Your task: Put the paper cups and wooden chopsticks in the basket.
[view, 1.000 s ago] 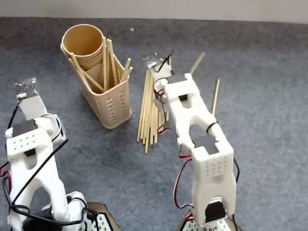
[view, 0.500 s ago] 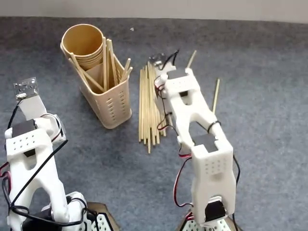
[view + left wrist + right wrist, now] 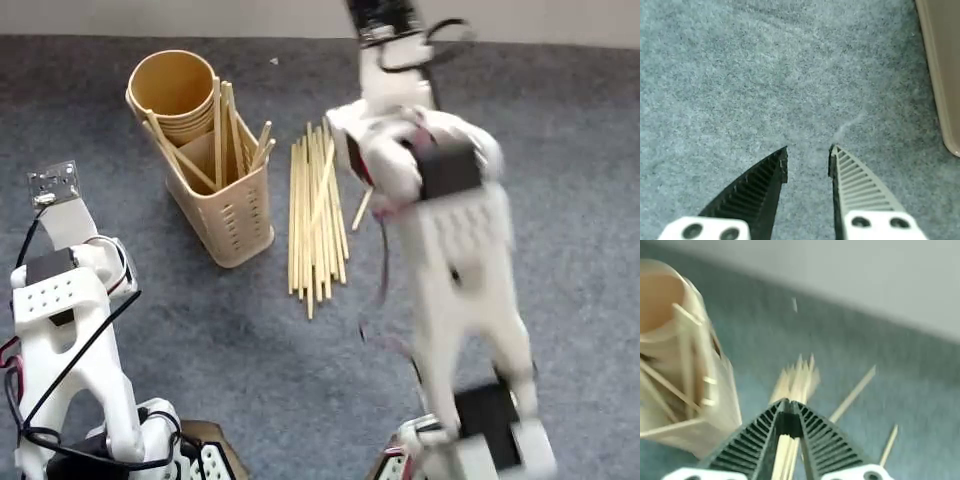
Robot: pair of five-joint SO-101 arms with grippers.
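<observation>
The left gripper (image 3: 807,152) is found nearest, at the left front of the table, held low over the grey carpet (image 3: 200,330). Its fingers are parted and nothing is held between them. One wall of the basket (image 3: 940,75) is seen close beside it.

Farther in, the basket is found standing upright. A stack of paper cups (image 3: 172,85) is nested in its far end, and several wooden chopsticks (image 3: 218,125) are leaned inside it.

Just beside the basket, towards the right arm, a bundle of chopsticks (image 3: 312,215) is laid flat on the carpet. The right gripper (image 3: 787,402) is held above this bundle with its fingertips meeting, and nothing is seen clamped between them.

Two loose chopsticks (image 3: 852,394) are noted on the carpet beyond the bundle.
</observation>
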